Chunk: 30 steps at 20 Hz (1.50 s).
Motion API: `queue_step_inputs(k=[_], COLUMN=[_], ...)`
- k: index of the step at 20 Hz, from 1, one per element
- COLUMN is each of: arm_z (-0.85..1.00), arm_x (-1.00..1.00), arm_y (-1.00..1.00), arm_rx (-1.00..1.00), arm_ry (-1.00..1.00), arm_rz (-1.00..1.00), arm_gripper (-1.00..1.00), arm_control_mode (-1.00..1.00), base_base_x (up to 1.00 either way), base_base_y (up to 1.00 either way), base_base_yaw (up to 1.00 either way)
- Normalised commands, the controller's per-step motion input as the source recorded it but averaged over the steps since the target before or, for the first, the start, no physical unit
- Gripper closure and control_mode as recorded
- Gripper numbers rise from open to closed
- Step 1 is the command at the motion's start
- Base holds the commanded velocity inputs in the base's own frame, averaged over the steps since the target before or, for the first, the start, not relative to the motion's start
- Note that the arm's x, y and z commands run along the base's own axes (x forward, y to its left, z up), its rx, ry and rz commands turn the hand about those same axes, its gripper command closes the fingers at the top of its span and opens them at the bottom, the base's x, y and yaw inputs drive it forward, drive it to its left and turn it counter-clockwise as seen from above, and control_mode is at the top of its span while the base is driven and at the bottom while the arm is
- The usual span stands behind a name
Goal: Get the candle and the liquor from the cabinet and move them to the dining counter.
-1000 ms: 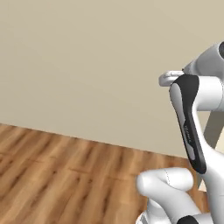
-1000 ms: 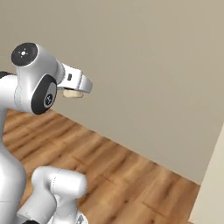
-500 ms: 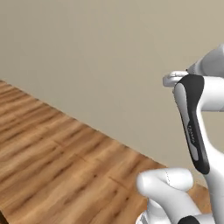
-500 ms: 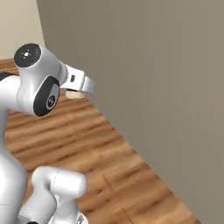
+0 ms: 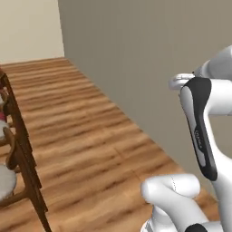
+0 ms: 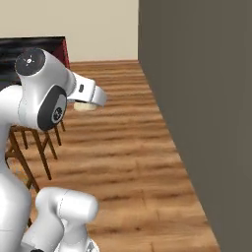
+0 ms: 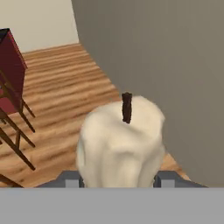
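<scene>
2 surfaces make up most of the room: a wooden plank floor [image 5: 90, 136] in warm brown, and a plain grey wall [image 6: 206, 98] rising along 1 side of it. A cream wall [image 5: 27, 27] closes the far end of the floor. At the left edge of the left base view, wooden stools [image 5: 18, 167] with cream seats are seen; in the right base view their thin legs stand on the floor behind the arm. Above them, the dining counter [image 6: 29, 49] is seen as a black bench top on a red base, at the far left. In the hand view its red end [image 7: 11, 74] appears at the upper left, well apart from the gripper [image 7: 118, 177].

The candle [image 7: 120, 140] is clamped between the 2 jaws, a cream lumpy body with 1 dark wick standing at its top. It is carried in the air above the floor, near the grey wall. In the right base view, it shows as a pale lump under the hand.
</scene>
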Motion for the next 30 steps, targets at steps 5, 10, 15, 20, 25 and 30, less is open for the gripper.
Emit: queue_step_inputs(k=[5,10,15,20,25,30], arm_z=[0.0,0.0,0.0,0.0,0.0,0.0], arm_x=[0.0,0.0,0.0,0.0,0.0,0.0], arm_y=[0.0,0.0,0.0,0.0,0.0,0.0], arm_rx=[0.0,0.0,0.0,0.0,0.0,0.0], arm_ry=[0.0,0.0,0.0,0.0,0.0,0.0], arm_rz=[0.0,0.0,0.0,0.0,0.0,0.0], arm_gripper=[1.0,1.0,1.0,1.0,1.0,1.0], arm_control_mode=[1.0,1.0,1.0,1.0,1.0,1.0], base_base_x=[1.0,1.0,0.77,0.66,0.84,0.59], base_base_y=[-0.11,-0.21,-0.58,-0.59,-0.51,-0.16], base_base_yaw=[0.65,0.65,0.57,0.61,0.61,0.65])
